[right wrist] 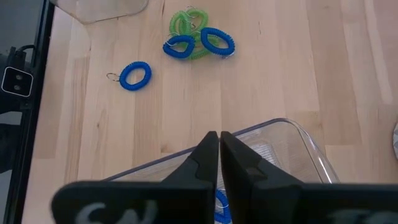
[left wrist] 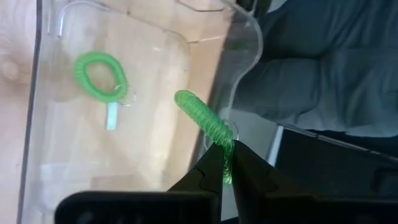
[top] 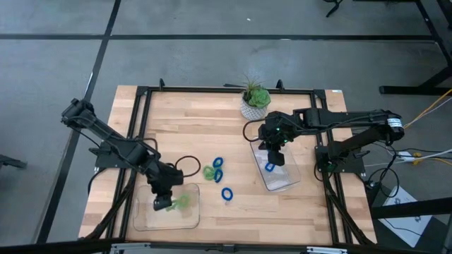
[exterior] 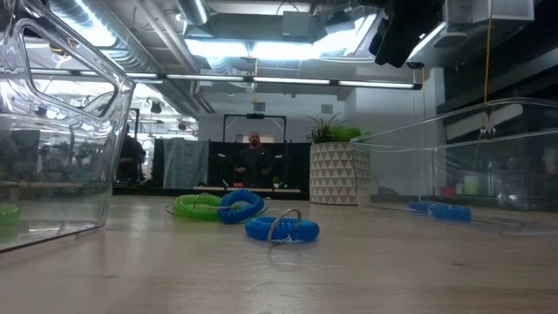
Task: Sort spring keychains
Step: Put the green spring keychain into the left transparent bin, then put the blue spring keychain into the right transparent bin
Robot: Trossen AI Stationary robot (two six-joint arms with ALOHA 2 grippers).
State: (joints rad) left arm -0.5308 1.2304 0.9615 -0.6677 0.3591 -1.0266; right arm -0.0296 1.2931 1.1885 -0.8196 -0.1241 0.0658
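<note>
1. High view: The left gripper (top: 162,203) is positioned over the left clear tray (top: 141,219) at the table's near-left area. Its fingers are clamped on a green spring keychain (top: 179,202). The right gripper (top: 272,156) is positioned over the right clear tray (top: 286,180), fingers together, holding nothing. One blue keychain in the tray (top: 270,168) lies just beside that gripper. Between the trays, on the wooden table (top: 311,212), green keychains lie touching two blue keychains (top: 218,163); a lone blue keychain (top: 227,193) lies near them, toward the table's front. A potted plant (top: 254,101) stands at the far edge.

2. Low view: A green loop (exterior: 196,207) and a blue one (exterior: 240,206) touch each other mid-table. The lone blue loop (exterior: 281,228) lies nearer the camera. The right tray (exterior: 523,157) contains a blue loop (exterior: 440,209). The left tray wall (exterior: 52,105) fills the near left. A person (exterior: 254,161) stands in the room behind.

3. Left wrist view: The fingers (left wrist: 211,174) pinch the green coil (left wrist: 202,118) at one end, stretched narrow, above the tray (left wrist: 50,162). A second green keychain (left wrist: 101,76) lies flat on the tray floor.

4. Right wrist view: The fingers (right wrist: 208,155) are pressed together above the tray rim (right wrist: 292,127). The blue loop in the tray (right wrist: 221,205) shows beneath them. Beyond lie the cluster (right wrist: 198,41) and the lone loop (right wrist: 135,75).
</note>
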